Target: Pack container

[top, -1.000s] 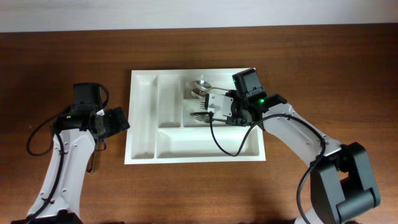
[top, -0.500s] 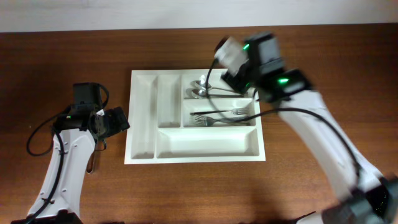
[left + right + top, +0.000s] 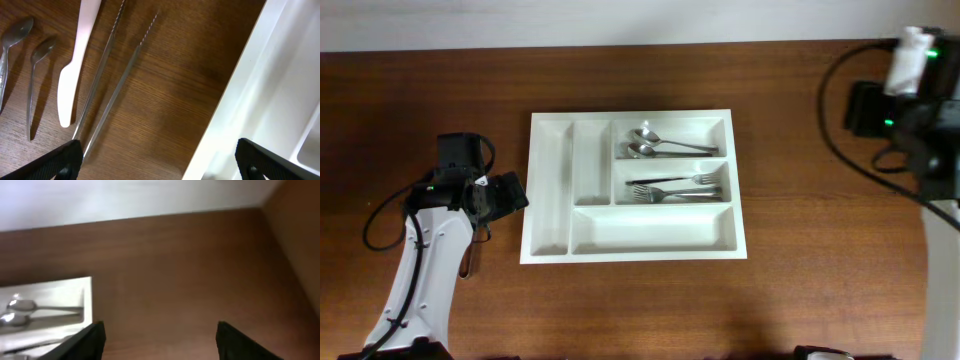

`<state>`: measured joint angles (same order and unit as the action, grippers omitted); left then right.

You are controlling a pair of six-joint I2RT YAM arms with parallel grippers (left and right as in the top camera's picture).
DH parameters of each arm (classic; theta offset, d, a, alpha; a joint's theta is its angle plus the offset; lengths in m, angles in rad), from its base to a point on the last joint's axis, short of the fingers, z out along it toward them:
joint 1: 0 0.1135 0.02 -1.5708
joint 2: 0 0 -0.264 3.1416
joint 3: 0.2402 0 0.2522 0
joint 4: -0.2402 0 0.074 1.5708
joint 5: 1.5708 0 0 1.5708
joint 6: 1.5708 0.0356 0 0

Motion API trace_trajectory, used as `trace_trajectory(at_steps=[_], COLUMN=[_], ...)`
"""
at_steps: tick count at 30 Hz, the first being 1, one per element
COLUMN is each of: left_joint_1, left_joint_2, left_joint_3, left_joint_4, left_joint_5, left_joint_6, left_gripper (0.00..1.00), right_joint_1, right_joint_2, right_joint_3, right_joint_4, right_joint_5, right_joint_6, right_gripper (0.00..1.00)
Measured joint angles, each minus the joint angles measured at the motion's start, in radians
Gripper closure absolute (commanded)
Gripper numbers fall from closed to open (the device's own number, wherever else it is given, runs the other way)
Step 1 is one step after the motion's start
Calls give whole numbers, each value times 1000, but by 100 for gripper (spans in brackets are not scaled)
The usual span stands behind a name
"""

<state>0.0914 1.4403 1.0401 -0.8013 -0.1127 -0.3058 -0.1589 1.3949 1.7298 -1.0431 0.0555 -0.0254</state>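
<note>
Overhead, the container sits mid-table, holding spoons and forks. The right gripper is released and empty near the table's far right corner. The left gripper gapes beside the container's left edge. The likely next step is for it to grasp the white knife.

Even bright light, soft shadows inside the container, right wrist view blurred.

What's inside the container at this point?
In the container, spoons lie in the top wide compartment, forks in the middle one. The other three compartments look bare; nothing covers them.
</note>
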Motion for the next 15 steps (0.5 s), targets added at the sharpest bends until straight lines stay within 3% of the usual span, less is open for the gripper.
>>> trace_trajectory(at_steps=[2, 3, 15], left_joint_1=[0, 0, 0], left_joint_2=[0, 0, 0], left_joint_3=[0, 0, 0], left_joint_4=[0, 0, 0], left_joint_5=[0, 0, 0], left_joint_6=[0, 0, 0], left_gripper=[1, 1, 1], right_joint_1=[-28, -35, -37], right_joint_2=[-16, -28, -76], right_joint_3=[0, 0, 0], right_joint_4=[-3, -3, -3], right_joint_5=[-5, -8, -23], right_joint_6=[27, 35, 51], right_gripper=[5, 1, 1])
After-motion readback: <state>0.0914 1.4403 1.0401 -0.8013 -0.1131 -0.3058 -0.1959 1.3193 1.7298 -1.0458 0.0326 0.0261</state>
